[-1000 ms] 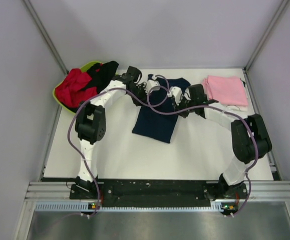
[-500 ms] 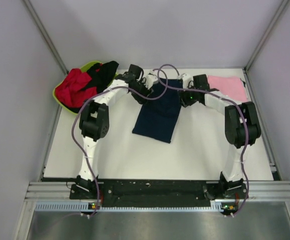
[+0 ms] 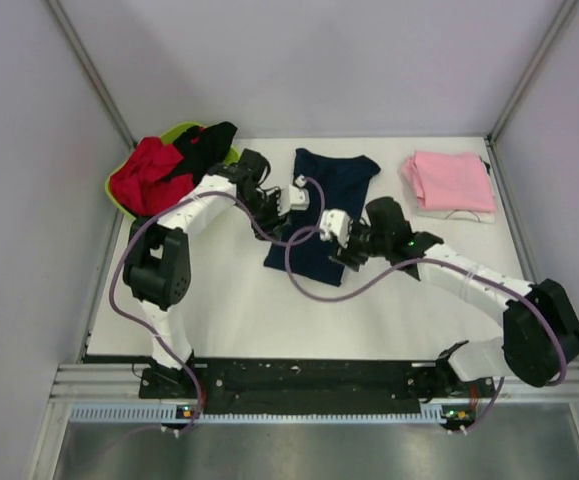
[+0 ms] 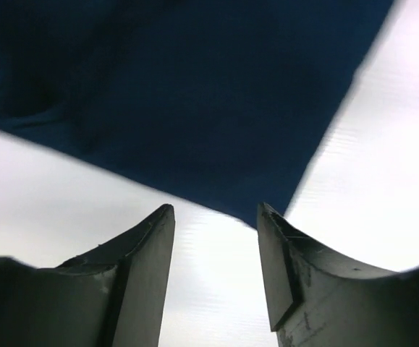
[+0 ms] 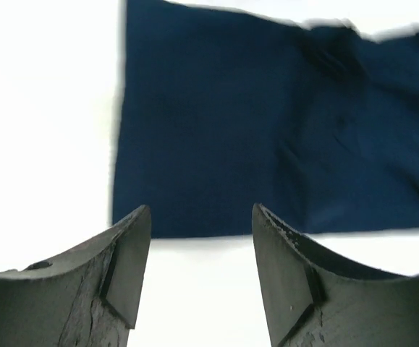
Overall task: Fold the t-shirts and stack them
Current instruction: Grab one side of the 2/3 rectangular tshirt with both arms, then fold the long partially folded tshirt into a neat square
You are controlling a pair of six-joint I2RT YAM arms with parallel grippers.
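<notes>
Looking down from the top, we see the navy t-shirt lying flat in the middle of the table. The pink t-shirt sits folded at the far right. The red t-shirt and black t-shirt are heaped in the green basin, far left. Our left gripper and right gripper hang over the navy t-shirt.

From the left wrist, the gripper is wide and holds nothing, with navy cloth just ahead.

From the right wrist, it is the same: wide, holding nothing, navy cloth ahead.
</notes>
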